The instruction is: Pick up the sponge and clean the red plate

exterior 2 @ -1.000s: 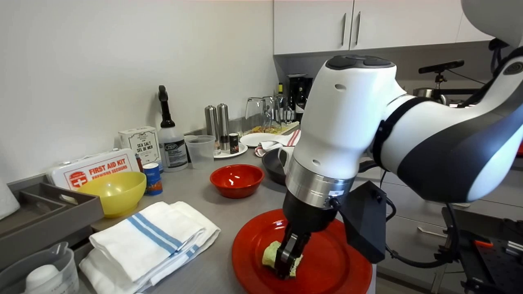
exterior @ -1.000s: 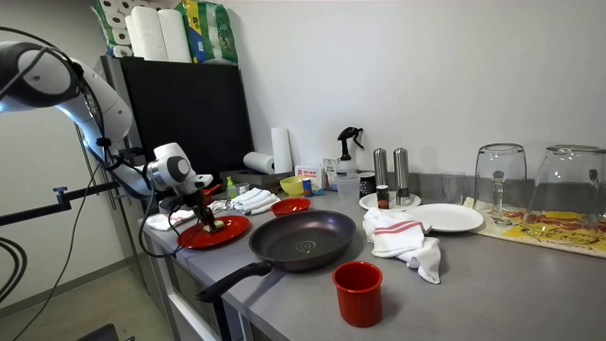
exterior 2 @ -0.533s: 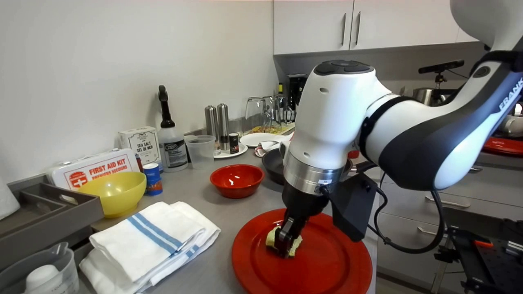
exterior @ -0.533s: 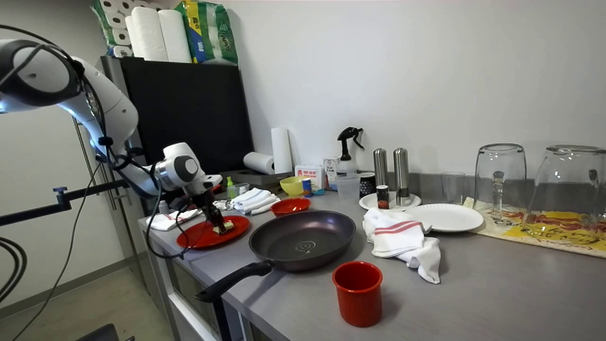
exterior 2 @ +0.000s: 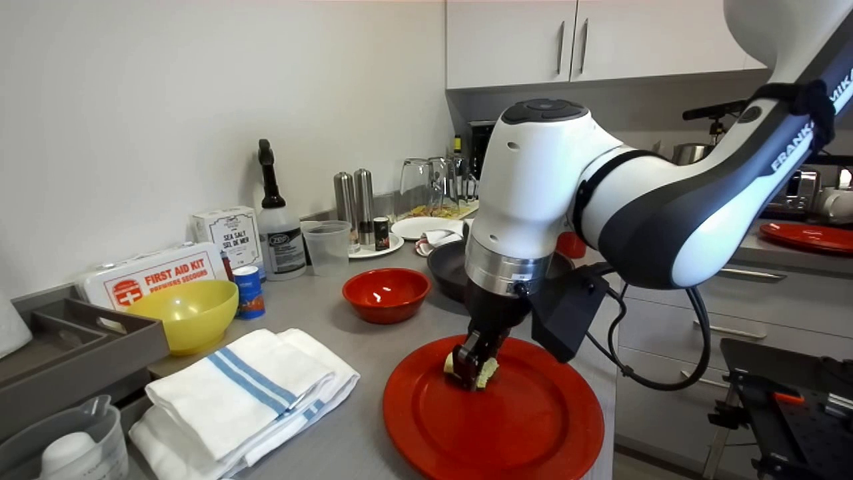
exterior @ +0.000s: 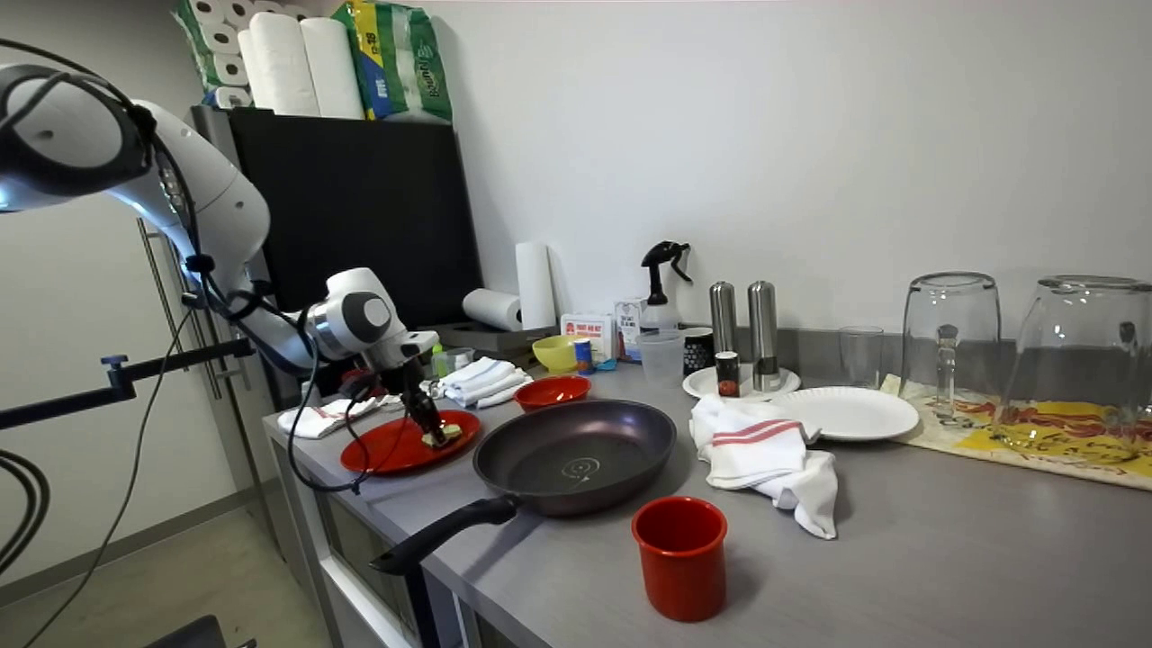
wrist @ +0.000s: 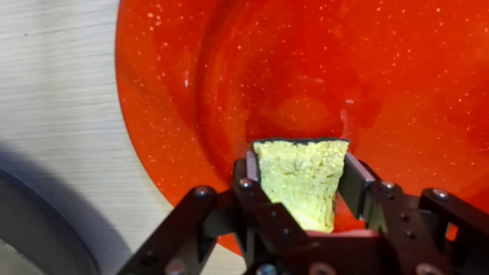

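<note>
Gripper [wrist: 301, 168] pinching the sponge [wrist: 301, 177], down at the red plate [exterior 2: 493, 433]

Between my fingers [wrist: 353, 189] the sponge is gripped from both sides, its yellow-green face showing and a dark layer along its front edge poking just past their tips. Up front it touches both; farther back a thin wedge of red shows between it and the finger at the right of the wrist view. I point down, slightly tilted, and the sponge sits at the plate's surface, inside the rim, on the side toward the frying pan [exterior: 540, 454]. How firmly it presses there I cannot tell. In an exterior view, the red bowl [exterior 2: 384, 311] stands apart from the plate, and, just beside the plate, folded white towels [exterior 2: 233, 400] with blue stripes lie on the grey tabletop [exterior 2: 373, 343].
</note>
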`<action>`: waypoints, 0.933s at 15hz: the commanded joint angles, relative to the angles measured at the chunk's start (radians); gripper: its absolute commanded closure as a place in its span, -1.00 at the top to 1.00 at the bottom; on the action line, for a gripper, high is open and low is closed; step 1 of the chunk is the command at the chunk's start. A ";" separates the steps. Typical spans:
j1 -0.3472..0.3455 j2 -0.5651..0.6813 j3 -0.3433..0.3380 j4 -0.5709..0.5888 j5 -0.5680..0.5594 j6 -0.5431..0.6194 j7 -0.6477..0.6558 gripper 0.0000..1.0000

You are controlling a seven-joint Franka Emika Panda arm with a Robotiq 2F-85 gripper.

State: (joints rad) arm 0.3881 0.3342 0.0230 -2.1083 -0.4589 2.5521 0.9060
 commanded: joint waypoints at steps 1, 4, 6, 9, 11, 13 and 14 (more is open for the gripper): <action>-0.007 -0.015 -0.008 -0.025 -0.003 -0.032 0.020 -0.47; -0.012 -0.015 0.001 -0.023 0.012 -0.033 0.019 -0.47; -0.012 -0.012 0.009 -0.018 0.022 -0.031 0.018 -0.47; -0.010 -0.008 0.023 -0.014 0.037 -0.028 0.013 -0.47; -0.008 -0.007 0.033 -0.013 0.048 -0.030 0.011 -0.47; -0.005 -0.011 0.042 -0.016 0.057 -0.034 0.011 -0.47; -0.004 -0.014 0.045 -0.017 0.061 -0.042 0.011 -0.47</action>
State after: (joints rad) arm 0.3797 0.3311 0.0536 -2.1093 -0.4274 2.5360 0.9165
